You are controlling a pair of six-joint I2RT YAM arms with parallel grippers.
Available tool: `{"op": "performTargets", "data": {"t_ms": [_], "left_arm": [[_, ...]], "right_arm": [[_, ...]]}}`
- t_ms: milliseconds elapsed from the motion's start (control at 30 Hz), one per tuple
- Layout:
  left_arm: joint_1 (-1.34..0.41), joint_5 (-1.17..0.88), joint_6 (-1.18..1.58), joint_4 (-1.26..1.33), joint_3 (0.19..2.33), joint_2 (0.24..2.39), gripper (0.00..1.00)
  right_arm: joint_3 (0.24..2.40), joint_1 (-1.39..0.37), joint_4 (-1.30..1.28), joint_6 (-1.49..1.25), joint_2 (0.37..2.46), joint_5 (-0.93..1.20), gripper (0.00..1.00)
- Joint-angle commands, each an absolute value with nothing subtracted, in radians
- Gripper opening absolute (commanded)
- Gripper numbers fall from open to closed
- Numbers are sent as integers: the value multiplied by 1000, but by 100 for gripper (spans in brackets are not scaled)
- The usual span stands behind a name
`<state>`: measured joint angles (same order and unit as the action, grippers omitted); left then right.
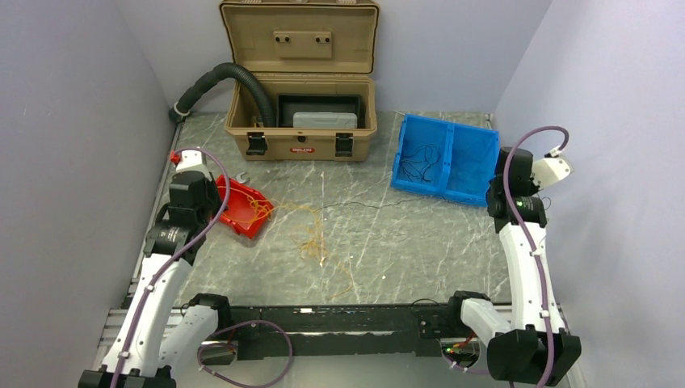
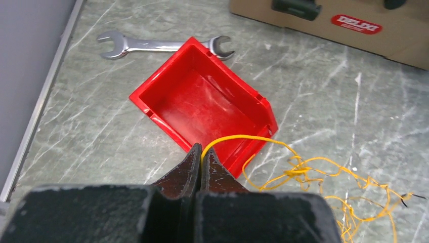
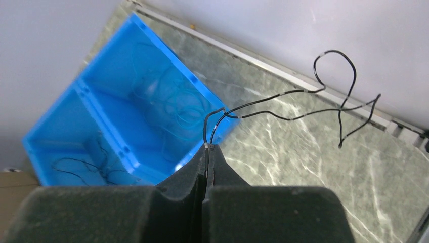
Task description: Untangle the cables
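Jaws of the left gripper (image 2: 201, 153), wrist tipped down over the red bin (image 2: 202, 101), clamp a yellow cable (image 2: 263, 138) trailing to a mid-table tangle (image 1: 311, 234). Right gripper (image 3: 207, 151), raised beside the blue bin (image 3: 152, 54), pinches a black cable (image 3: 283, 104) tight.

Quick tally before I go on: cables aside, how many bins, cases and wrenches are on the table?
Bins: 2 (red bin, blue bin)
Cases: 1 (tan case, lid open)
Wrenches: 1 (wrench, beside the red bin)
Total: 4
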<state>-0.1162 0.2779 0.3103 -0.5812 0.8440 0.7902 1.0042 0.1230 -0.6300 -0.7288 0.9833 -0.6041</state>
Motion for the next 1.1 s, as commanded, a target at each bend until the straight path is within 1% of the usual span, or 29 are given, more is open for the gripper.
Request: {"op": "performTargets", "data": {"t_ms": [0, 33, 167, 233, 333, 433, 533, 667, 833, 1067], "left_arm": [[-110, 152, 247, -503, 856, 745, 0], [-110, 100, 228, -486, 851, 741, 0], [-110, -174, 194, -403, 824, 741, 0], [-110, -282, 186, -377, 822, 756, 0], [-117, -414, 190, -347, 819, 789, 0], [-140, -494, 180, -346, 831, 815, 0], [-164, -507, 167, -339, 830, 808, 0], [-177, -523, 164, -323, 816, 791, 0], [-197, -554, 162, -313, 815, 796, 0], [-240, -578, 192, -261, 806, 821, 0]], "right_arm": [[1133, 122, -576, -671, 1001, -634, 0], [1146, 120, -556, -643, 1008, -602, 0], [1174, 77, -443, -500, 1023, -366, 0], [1178, 20, -404, -461, 1044, -312, 0], [1233, -43, -394, -396, 1146, -232, 0], [1308, -78, -422, -342, 1249, -50, 0], [1291, -100, -376, -353, 1283, 100, 0], [1249, -103, -314, -396, 1294, 75, 0], [1341, -101, -376, -408, 1416, 50, 0], [1387, -42, -318, -464, 1568, 40, 0]]}}
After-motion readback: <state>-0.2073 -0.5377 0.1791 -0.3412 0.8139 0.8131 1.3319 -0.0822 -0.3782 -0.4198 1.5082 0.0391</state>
